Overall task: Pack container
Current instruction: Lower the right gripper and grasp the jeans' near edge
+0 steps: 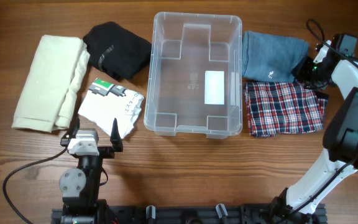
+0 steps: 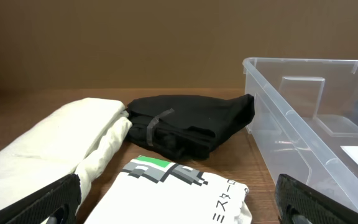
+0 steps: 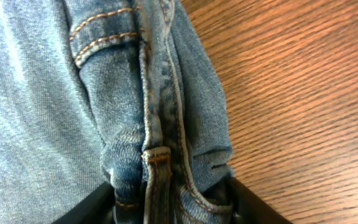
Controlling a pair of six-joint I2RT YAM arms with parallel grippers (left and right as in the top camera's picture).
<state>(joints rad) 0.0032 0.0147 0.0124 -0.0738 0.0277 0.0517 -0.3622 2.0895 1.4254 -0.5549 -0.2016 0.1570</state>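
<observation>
At table centre, the container (image 1: 156,68) stands empty. Expect light, stiff, slick plastic, and grip it by the rolled rim. At its 3 o'clock, the right gripper (image 3: 166,199) pinches the jeans (image 1: 271,57) at their folded edge. At 7 o'clock, the left gripper (image 1: 96,133) gapes wide, holding nothing.

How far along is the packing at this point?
Done: nothing, the container is empty. In hand: the right hand grips the jeans by their edge. Left: jeans, plaid garment, cream garment, black garment and white printed shirt all lie outside it.
</observation>
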